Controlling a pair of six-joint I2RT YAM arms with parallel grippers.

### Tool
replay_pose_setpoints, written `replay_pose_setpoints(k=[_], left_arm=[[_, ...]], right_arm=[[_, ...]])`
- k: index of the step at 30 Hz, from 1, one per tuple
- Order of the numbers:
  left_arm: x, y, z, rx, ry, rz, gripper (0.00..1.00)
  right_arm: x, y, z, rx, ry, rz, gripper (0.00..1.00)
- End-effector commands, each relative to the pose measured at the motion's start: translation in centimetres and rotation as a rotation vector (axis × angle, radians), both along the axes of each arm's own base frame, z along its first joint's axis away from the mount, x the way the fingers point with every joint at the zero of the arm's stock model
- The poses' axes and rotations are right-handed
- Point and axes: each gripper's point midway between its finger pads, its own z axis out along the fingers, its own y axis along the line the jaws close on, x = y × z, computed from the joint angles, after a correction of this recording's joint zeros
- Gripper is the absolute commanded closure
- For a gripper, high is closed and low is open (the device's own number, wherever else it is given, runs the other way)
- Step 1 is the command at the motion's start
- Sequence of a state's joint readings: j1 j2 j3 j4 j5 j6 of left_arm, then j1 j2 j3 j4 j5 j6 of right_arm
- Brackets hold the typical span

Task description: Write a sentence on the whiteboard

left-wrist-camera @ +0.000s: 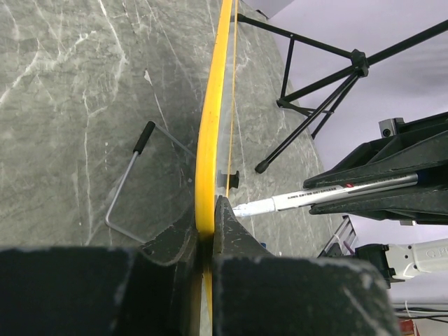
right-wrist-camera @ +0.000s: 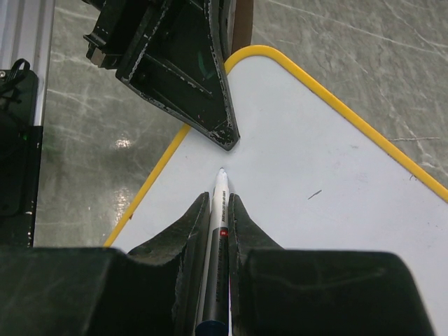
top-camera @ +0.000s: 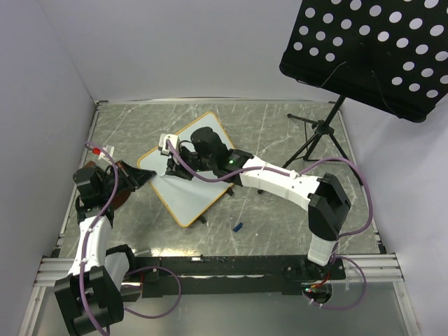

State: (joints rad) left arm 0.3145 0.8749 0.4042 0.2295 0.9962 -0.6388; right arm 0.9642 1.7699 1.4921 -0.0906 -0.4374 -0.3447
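Observation:
The whiteboard [top-camera: 190, 199] stands at a slant above the table, white with a yellow-orange frame [left-wrist-camera: 210, 126]. My left gripper [top-camera: 147, 175] [left-wrist-camera: 208, 213] is shut on the frame at the board's left corner. My right gripper [top-camera: 175, 162] [right-wrist-camera: 218, 197] is shut on a white-and-grey marker [right-wrist-camera: 218, 217] [left-wrist-camera: 280, 204]. The marker's tip points at the white surface [right-wrist-camera: 315, 133] just short of the left gripper's fingers [right-wrist-camera: 189, 77]. No sentence is in view; the only mark is one short dark stroke [right-wrist-camera: 315, 194].
A black perforated music-stand panel [top-camera: 371, 49] hangs over the back right, and its tripod legs [top-camera: 318, 136] [left-wrist-camera: 315, 105] stand on the table. A small blue cap [top-camera: 238, 227] lies in front of the board. A bent wire foot [left-wrist-camera: 129, 182] shows behind the board.

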Motion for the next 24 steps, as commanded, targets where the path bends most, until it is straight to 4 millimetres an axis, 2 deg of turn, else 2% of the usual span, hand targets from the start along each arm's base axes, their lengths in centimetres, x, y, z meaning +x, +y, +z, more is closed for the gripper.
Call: replay_pose_setpoints(k=[1, 15, 18, 24], left_arm=[[0.6, 0.4, 1.5, 0.097, -0.150, -0.010, 0.99], [0.6, 0.3, 1.5, 0.099, -0.152, -0.013, 0.99], [0.6, 0.3, 1.5, 0.098, -0.153, -0.014, 0.99], [0.6, 0.3, 1.5, 0.099, -0.152, -0.015, 0.99]], right_arm=[[1.2, 0.8, 2.4, 0.054, -0.040, -0.033, 1.00], [3.1, -0.1, 2.5, 0.031, -0.080, -0.130, 1.00], [2.7, 0.1, 2.5, 0.032, -0.070, -0.111, 1.00], [0.8, 0.2, 2.3, 0.031, -0.044, -0.007, 1.00]])
